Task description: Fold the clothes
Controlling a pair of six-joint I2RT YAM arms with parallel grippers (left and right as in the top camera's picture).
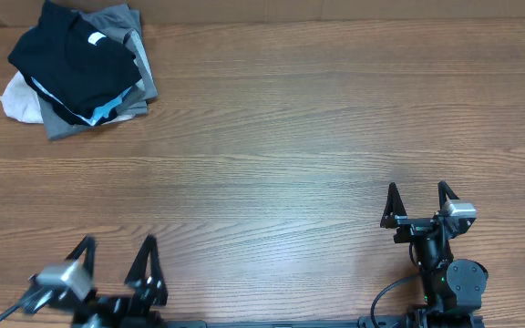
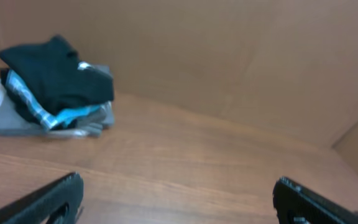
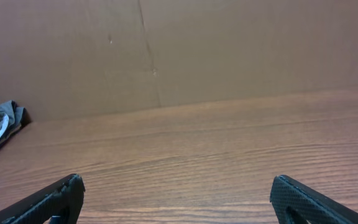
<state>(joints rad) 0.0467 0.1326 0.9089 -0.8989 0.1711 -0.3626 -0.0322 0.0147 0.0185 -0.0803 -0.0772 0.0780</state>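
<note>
Black T-shirt (image 1: 71, 64) — bunched atop grey and white garments (image 1: 62, 128), far left of tabletop (image 1: 317, 137); neck label up, long axis unclear. Left hand (image 1: 117, 244) and right hand (image 1: 416, 189) — both wide open, empty, at near edge.

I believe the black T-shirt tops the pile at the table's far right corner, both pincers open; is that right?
Not quite: the overhead view shows the black T-shirt topping the pile at the far left corner; left pincer and right pincer are open.

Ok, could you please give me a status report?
Open and empty: left gripper, right gripper. Crumpled plain black short-sleeved T-shirt atop grey and white garments, far left corner. Nothing in between.
</note>
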